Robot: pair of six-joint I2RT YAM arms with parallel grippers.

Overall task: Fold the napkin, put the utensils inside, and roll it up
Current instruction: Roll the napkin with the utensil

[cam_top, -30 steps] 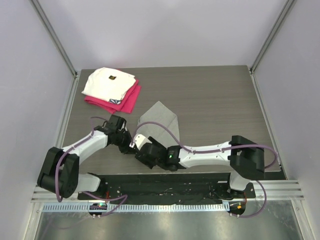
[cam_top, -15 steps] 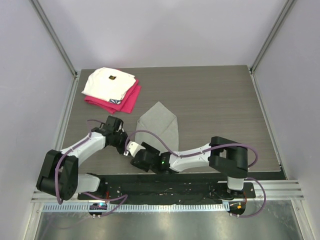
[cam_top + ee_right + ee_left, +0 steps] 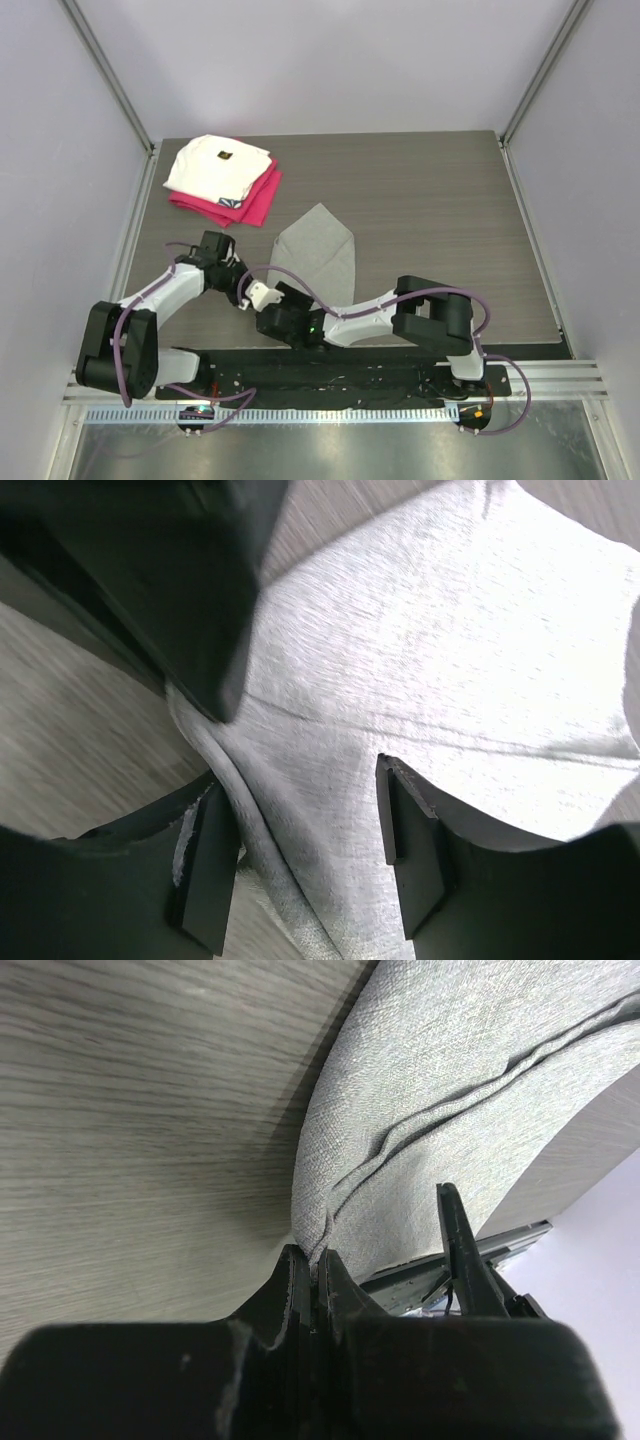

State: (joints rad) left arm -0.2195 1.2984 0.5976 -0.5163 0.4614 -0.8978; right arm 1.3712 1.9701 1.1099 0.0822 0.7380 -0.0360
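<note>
The light-grey napkin (image 3: 318,250) lies folded on the wooden table, its point toward the back. My left gripper (image 3: 240,288) is shut on the napkin's near-left edge; in the left wrist view the cloth (image 3: 430,1110) is pinched between the jaws (image 3: 318,1262). My right gripper (image 3: 264,300) is right beside it and open. In the right wrist view its fingers (image 3: 205,870) straddle a raised fold of the napkin (image 3: 430,660), with the left gripper's dark body (image 3: 190,580) close above. The utensil is not in view.
A folded white cloth with a small dark mark (image 3: 218,165) lies on a magenta-red folded cloth (image 3: 258,200) at the back left. The black base rail (image 3: 340,375) runs along the near edge on the near side of both grippers. Walls enclose the table.
My right arm has swung left along the near edge, bringing its open gripper up against my left gripper at the napkin's near-left edge. My left gripper has shifted slightly left, still holding the cloth.
</note>
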